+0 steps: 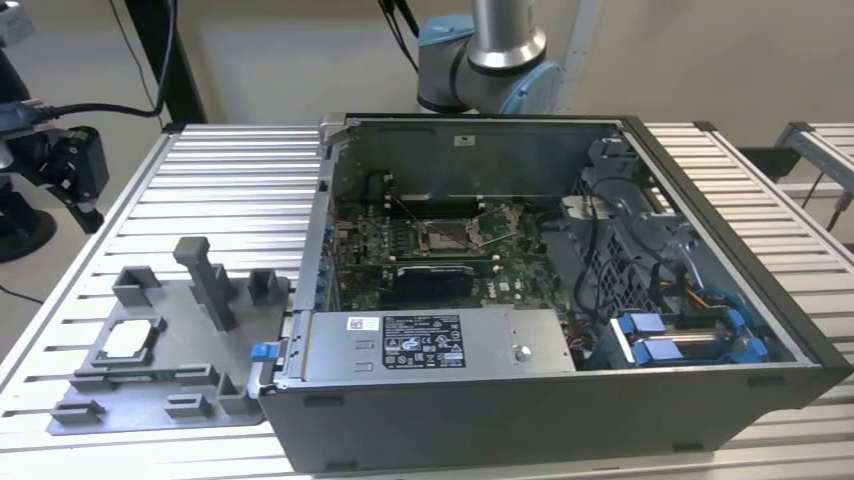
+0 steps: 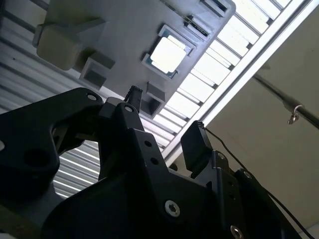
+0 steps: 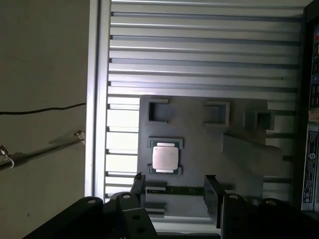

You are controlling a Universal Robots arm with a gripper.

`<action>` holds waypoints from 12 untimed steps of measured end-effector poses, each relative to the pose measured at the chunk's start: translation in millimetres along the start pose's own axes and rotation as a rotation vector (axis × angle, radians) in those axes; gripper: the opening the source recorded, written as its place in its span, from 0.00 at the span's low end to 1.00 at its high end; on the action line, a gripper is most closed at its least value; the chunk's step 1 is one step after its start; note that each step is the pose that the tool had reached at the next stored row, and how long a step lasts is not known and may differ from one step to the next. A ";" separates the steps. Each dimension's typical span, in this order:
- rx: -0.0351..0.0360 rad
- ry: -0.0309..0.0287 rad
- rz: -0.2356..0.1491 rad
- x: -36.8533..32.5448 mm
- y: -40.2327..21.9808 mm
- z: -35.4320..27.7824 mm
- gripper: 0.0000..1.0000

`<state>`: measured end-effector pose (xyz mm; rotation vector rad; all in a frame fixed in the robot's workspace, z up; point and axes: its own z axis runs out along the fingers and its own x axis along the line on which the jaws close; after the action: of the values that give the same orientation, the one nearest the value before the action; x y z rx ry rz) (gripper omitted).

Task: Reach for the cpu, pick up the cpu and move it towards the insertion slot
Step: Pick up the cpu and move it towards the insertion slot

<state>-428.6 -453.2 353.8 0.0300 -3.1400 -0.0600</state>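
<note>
Well above the grey fixture tray (image 3: 199,149), the gripper (image 3: 174,191) hangs with its jaws spread wide and empty; the cpu (image 3: 165,158) lies flat in a tray recess, untouched; the tray stands at the exterior view's left; well apart, toward that view's right, the insertion slot (image 1: 447,235) sits on the green board (image 1: 514,262) inside the open computer case (image 1: 534,410).

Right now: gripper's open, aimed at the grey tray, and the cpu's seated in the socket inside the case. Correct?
One thing is off: the cpu lies in the grey tray, not in the socket. The first wrist view shows it there. The rest holds: the gripper is open and aimed at the tray.
</note>
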 end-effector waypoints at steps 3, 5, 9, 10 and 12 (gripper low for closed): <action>0.0000 0.0000 0.000 0.0 0.0 0.1 1.00; -0.0001 -0.0002 0.000 0.0 0.0 0.6 1.00; 0.0000 0.0000 0.000 0.0 -0.1 2.6 1.00; 0.0000 0.0000 0.000 0.0 -0.1 3.1 1.00; 0.0000 -0.0001 0.000 0.0 -0.2 4.3 1.00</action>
<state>-428.6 -453.2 349.5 0.0300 -3.1401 -0.0601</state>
